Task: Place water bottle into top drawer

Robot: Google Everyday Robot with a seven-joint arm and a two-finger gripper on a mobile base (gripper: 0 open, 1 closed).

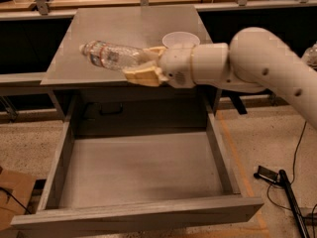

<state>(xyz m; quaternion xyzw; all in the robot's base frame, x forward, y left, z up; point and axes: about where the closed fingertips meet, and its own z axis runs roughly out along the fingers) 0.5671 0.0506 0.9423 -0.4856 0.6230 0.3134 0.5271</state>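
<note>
The gripper (140,63) sits just above the middle of the frame, at the front edge of the grey bench (124,26). Its tan fingers (143,76) are clamped on the base end of the water bottle (111,56). The bottle lies roughly level, pointing to the upper left with its cap end farthest from the wrist. It looks lifted clear of the bench top rather than resting on it. Holding it by one end and on its side probably suits the shallow space it is bound for, since it can go in flat and lengthwise.

Behind the wrist, the white arm (257,58) runs off to the right edge. A white bowl (181,37) stands on the bench just beyond the wrist, apart from the bottle.

Below, the top drawer (138,214) fills the lower half of the frame. It is pulled fully out and its grey floor is bare, so the way in looks open from above. The bottle is not yet over that opening; it hangs above the drawer's rear edge, toward the left.

Counted: one gripper, one water bottle, one bowl, one open drawer.
</note>
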